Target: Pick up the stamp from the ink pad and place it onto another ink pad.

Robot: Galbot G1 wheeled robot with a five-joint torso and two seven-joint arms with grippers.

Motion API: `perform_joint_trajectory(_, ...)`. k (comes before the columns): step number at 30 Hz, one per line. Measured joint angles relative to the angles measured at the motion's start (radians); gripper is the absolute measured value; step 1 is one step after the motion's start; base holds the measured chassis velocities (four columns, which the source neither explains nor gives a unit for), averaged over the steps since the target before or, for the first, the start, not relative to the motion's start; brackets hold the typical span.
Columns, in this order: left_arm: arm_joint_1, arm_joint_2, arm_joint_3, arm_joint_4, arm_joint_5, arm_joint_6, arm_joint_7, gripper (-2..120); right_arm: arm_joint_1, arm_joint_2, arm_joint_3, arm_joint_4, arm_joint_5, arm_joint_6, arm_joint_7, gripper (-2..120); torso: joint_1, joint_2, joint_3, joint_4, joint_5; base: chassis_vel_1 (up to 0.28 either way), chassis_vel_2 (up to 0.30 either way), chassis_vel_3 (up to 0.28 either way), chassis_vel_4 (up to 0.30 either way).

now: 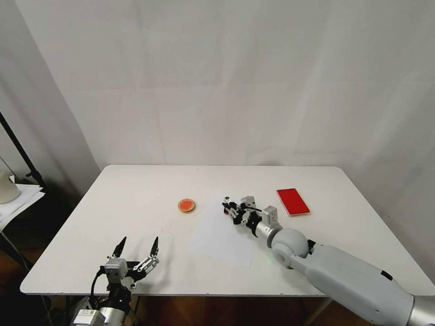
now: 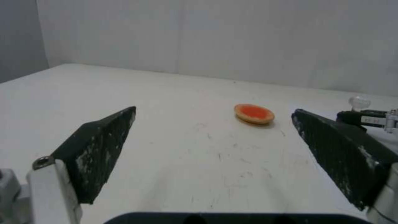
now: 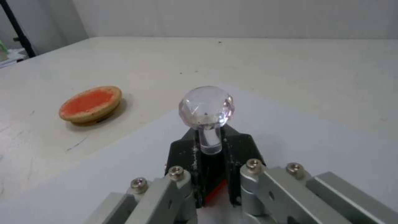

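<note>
Right claw [image 1: 229,209] reaches over the middle of the white counter [image 1: 136,190], pinched tight around the stamp [image 1: 227,199]; in the right wrist view the black fingers [image 3: 182,152] grip the clear stem just under the faceted knob [image 3: 206,107], which stands upright above them. The stamp sits above the upper corner of a sheet of paper [image 1: 222,240], between the two pads. The red rectangular ink pad [image 1: 292,201] lies flat behind and to the right, near the arm but apart from it, well in from the far and right edges. The round orange pad [image 1: 186,205] lies to the left of the stamp, bare counter between them and all around it. Left claw [image 1: 138,248] rests near the front edge, its fingers [image 2: 99,149] spread wide with nothing between them, aimed toward the round pad across open surface.
</note>
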State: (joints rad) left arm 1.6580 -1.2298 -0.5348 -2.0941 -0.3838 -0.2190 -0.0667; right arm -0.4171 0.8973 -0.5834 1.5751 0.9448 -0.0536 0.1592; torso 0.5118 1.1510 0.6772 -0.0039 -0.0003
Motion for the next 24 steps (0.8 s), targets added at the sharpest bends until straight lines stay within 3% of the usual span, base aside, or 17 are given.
perform_joint_trajectory(9, 0.000, 0.000, 0.000, 0.000, 0.000, 0.000, 0.000, 100, -0.031, 0.012, 0.024, -0.003, -0.013, 0.011, 0.000, 9, 0.000, 0.000, 0.000, 0.0000, 0.0001, 0.000, 0.000, 0.000, 0.000)
perform_joint_trajectory(15, 0.000, 0.000, 0.000, 0.000, 0.000, 0.000, 0.000, 100, 0.092, 0.018, -0.003, -0.003, -0.009, 0.029, -0.011, 9, 0.000, 0.000, 0.000, -0.0002, -0.0006, 0.000, 0.000, 0.000, 0.000)
perform_joint_trajectory(20, 0.000, 0.000, 0.000, 0.000, 0.000, 0.000, 0.000, 100, 0.182, 0.092, -0.053, -0.044, -0.003, 0.032, -0.022, 9, 0.000, 0.000, 0.000, 0.0001, -0.0002, 0.000, 0.000, 0.000, 0.000)
perform_joint_trajectory(24, 0.000, 0.000, 0.000, 0.000, 0.000, 0.000, 0.000, 100, 0.198, 0.226, -0.108, -0.125, -0.060, 0.032, -0.027, 9, 0.000, 0.000, 0.000, 0.0005, -0.0002, 0.000, 0.000, 0.000, 0.000)
